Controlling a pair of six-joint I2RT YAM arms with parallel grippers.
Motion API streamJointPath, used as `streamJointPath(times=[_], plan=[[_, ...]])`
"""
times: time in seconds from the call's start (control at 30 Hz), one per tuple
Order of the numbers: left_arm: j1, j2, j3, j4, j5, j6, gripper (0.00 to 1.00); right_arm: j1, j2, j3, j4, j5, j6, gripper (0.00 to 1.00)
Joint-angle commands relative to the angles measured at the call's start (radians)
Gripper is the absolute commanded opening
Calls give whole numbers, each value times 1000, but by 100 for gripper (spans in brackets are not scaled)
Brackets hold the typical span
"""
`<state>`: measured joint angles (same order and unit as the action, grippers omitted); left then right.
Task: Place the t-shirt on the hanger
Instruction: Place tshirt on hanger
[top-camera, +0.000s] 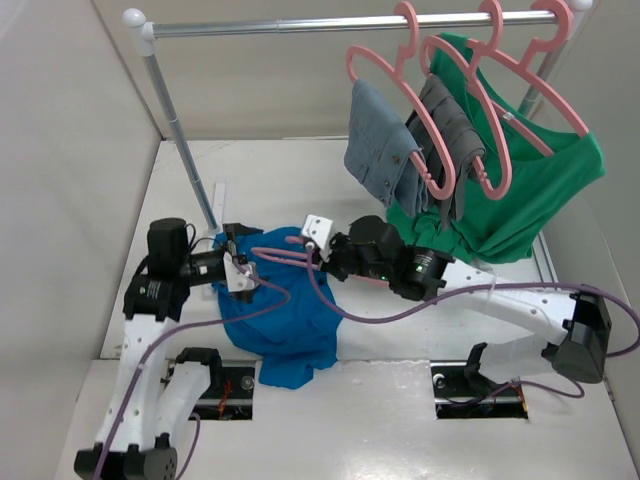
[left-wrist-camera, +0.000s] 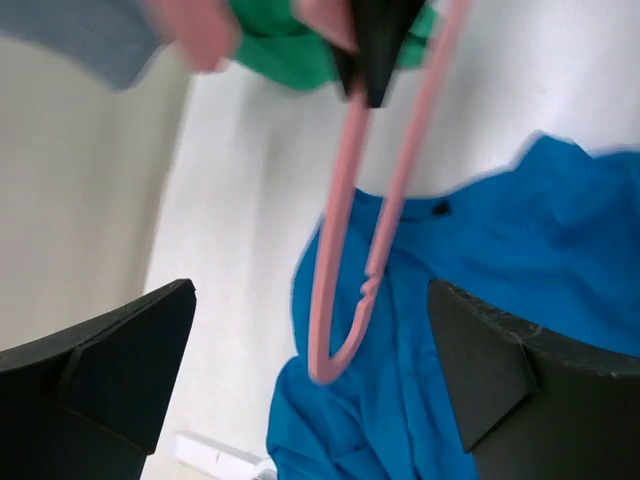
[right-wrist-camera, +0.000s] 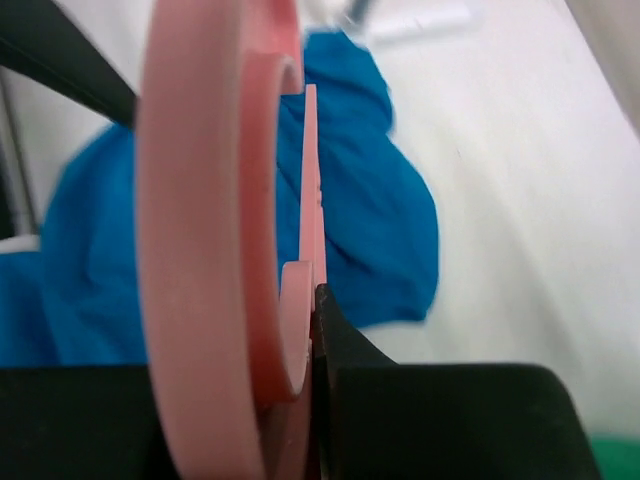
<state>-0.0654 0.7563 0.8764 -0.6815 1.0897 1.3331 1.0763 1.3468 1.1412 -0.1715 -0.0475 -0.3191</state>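
We see the left gripper (left-wrist-camera: 310, 325) spread wide, its two dark fingers (left-wrist-camera: 100, 380) far apart. In its wrist view the rounded end of the hanger (left-wrist-camera: 336, 230) falls within that gap, and we cannot tell whether it touches either finger. The right gripper (top-camera: 318, 256) is closed tight on the hanger's middle. From its own wrist the pink frame presses against a black finger (right-wrist-camera: 420, 420) and fills the near view.

The hanger reaches from the right gripper toward the left one, edge-on above the t-shirt (top-camera: 285, 325). The t-shirt lies crumpled on the table (top-camera: 300, 180) beneath and between both grippers, none of it threaded on the hanger.

Farther back, a rail (top-camera: 340, 22) carries other pink hangers with a green shirt (top-camera: 540, 190) and a grey-blue garment (top-camera: 380, 145).
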Motion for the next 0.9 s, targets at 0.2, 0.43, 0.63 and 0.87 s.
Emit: streamJointPath(times=[0.2, 0.43, 0.63, 0.87], plan=[[-4, -239, -234, 604, -220, -701, 100, -73, -164, -158, -14, 216, 242, 0], [-42, 72, -142, 241, -379, -460, 88, -73, -276, -196, -131, 354, 397, 0], [-290, 322, -82, 270, -648, -382, 88, -73, -394, -265, -140, 365, 439, 0], [-393, 474, -163, 417, -761, -272, 46, -73, -437, -241, -232, 411, 439, 0]])
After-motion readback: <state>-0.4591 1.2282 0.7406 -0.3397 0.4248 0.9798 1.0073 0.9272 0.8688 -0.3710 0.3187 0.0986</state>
